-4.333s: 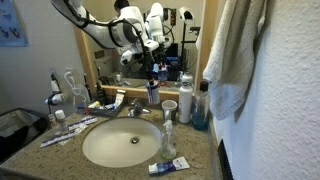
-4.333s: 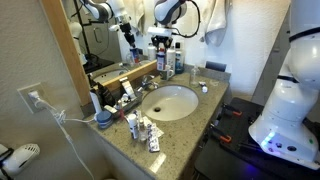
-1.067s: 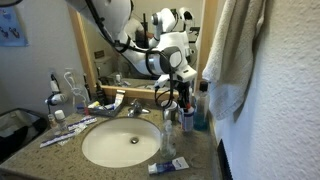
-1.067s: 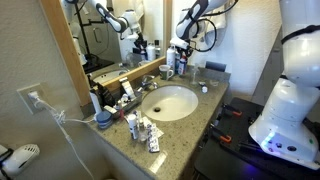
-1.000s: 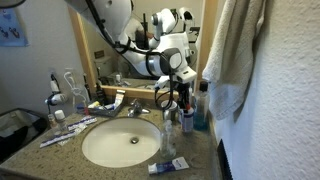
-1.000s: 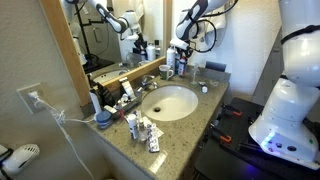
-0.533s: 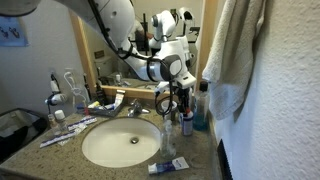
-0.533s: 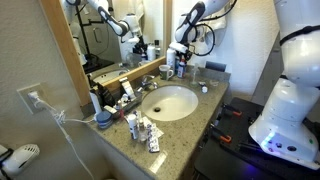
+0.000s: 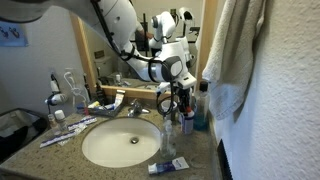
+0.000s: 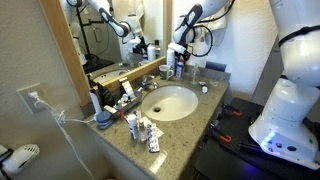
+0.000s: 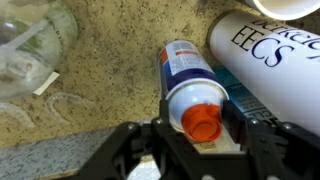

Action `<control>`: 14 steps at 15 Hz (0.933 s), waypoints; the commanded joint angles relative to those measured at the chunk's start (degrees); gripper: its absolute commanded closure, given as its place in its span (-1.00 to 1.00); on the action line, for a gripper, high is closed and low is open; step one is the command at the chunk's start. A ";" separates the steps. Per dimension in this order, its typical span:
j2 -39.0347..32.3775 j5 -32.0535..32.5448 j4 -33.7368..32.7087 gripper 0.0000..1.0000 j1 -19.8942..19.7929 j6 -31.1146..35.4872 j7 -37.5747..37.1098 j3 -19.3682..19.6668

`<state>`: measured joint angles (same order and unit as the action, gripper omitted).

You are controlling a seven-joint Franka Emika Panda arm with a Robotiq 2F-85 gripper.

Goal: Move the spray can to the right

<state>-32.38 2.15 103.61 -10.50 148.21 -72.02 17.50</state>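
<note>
In the wrist view the spray can [image 11: 187,78] has a whitish domed top, an orange-red nozzle and a blue label. It stands on the speckled counter between my two fingers. My gripper [image 11: 198,126] is opening around the can's top, with both fingers at its sides. In both exterior views the gripper [image 9: 181,101] [image 10: 179,60] hangs over the back right part of the counter, among the bottles by the mirror. The can itself shows there below the fingers.
A white bottle [image 11: 270,48] with dark lettering lies close beside the can. A clear plastic bottle [image 11: 35,40] is on the other side. The sink basin [image 9: 120,143], a blue bottle [image 9: 198,113], a small clear bottle [image 9: 168,144] and a hanging towel [image 9: 235,50] are nearby.
Since the oldest frames the arm has moved from the back middle of the counter to its back right. Over the last second it has barely shifted.
</note>
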 commanded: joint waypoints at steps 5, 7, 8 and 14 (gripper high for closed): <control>-0.22 -1.70 -1.00 -1.00 0.41 0.01 1.34 0.40; 0.22 -1.49 -0.56 -1.00 0.72 0.03 1.14 0.54; 0.60 -1.41 -0.02 -1.00 0.92 0.34 1.08 0.56; 3.44 -0.11 2.92 -1.00 3.20 0.93 0.61 1.03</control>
<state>-32.24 1.89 103.22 -9.25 148.21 -72.02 17.64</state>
